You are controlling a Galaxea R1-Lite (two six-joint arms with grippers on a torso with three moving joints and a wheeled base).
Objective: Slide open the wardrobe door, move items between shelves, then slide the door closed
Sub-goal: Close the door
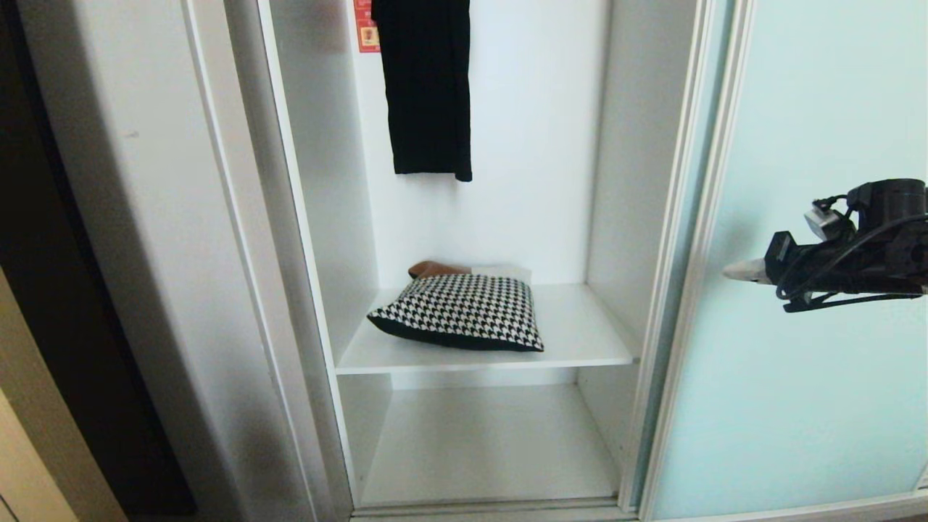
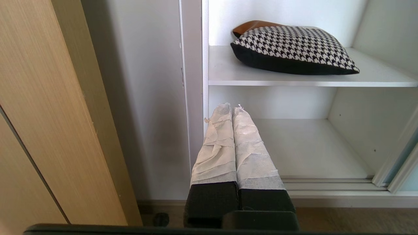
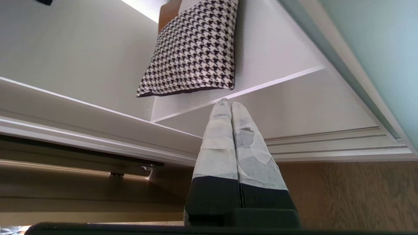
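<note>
Because the sliding wardrobe door (image 1: pixel 797 290) already stands aside, the houndstooth cushion (image 1: pixel 464 312) lies reachable on the upper shelf (image 1: pixel 580 341), right of which the right pincer (image 1: pixel 739 270) hangs empty with fingers pressed together, the left pincer (image 2: pixel 231 109) likewise closed below it.

Black-and-white houndstooth cushion (image 1: pixel 464 310) with a tan-orange patch and black underside, on a plain white shelf (image 1: pixel 580 341). Pale aqua frosted door (image 1: pixel 812 145) behind the black right gripper (image 1: pixel 728 271) with whitish taped fingertips. A plain black garment (image 1: pixel 428 87) hangs above the cushion.
</note>
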